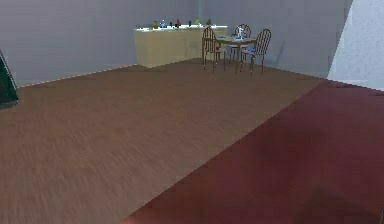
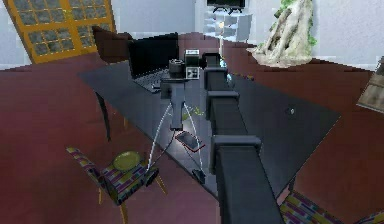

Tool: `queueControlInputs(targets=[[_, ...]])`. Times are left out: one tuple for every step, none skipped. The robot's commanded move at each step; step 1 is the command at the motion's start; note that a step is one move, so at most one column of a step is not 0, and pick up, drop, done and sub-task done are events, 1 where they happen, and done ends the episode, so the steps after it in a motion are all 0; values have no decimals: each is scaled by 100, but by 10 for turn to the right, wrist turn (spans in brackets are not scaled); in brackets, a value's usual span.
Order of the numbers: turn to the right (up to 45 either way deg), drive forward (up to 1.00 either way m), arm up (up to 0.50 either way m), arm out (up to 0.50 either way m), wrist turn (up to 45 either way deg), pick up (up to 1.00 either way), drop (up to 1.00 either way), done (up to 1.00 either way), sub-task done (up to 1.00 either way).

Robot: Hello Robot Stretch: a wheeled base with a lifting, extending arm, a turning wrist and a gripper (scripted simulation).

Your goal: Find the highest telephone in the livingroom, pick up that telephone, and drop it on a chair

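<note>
Where the forward view looks ahead, you have bare wood floor [image 1: 120,130] running open to the far wall. A yellow bench [image 1: 165,48] there carries small things along its top, and dark chairs [image 1: 258,48] are grouped just to its right. Dark red carpet [image 1: 300,160] takes the lower right; its edge cuts diagonally from bottom centre up to the right side. Driving room is wide on both surfaces.

Arm side view: a dark bench [image 2: 290,110] stands on red carpet, and the arm [image 2: 235,150] reaches out over it from the bottom edge. The jaws sit left of the arm's far end, over the bench top with things behind them. You cannot tell their state, nor whether they hold anything.

- A black screen [image 2: 152,55] stands toward the bench's far left.
- A small flat dark thing [image 2: 190,142] lies on the bench near its near edge, just left of the arm. It is too small to confirm as the telephone.
- A striped chair [image 2: 122,180] stands by the bench's near left corner, and a second striped chair [image 2: 315,212] at the bottom right.
- Beyond the bench are a brown armchair [image 2: 108,42], a yellow-framed window [image 2: 65,25] and a white branching sculpture [image 2: 285,35].
- Carpet lies open along the bench's right side.
</note>
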Motion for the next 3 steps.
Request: queueControlInputs(targets=[[0,0,0,0,450,0,0,0,0],[0,0,0,0,450,0,0,0,0],[0,0,0,0,450,0,0,0,0]])
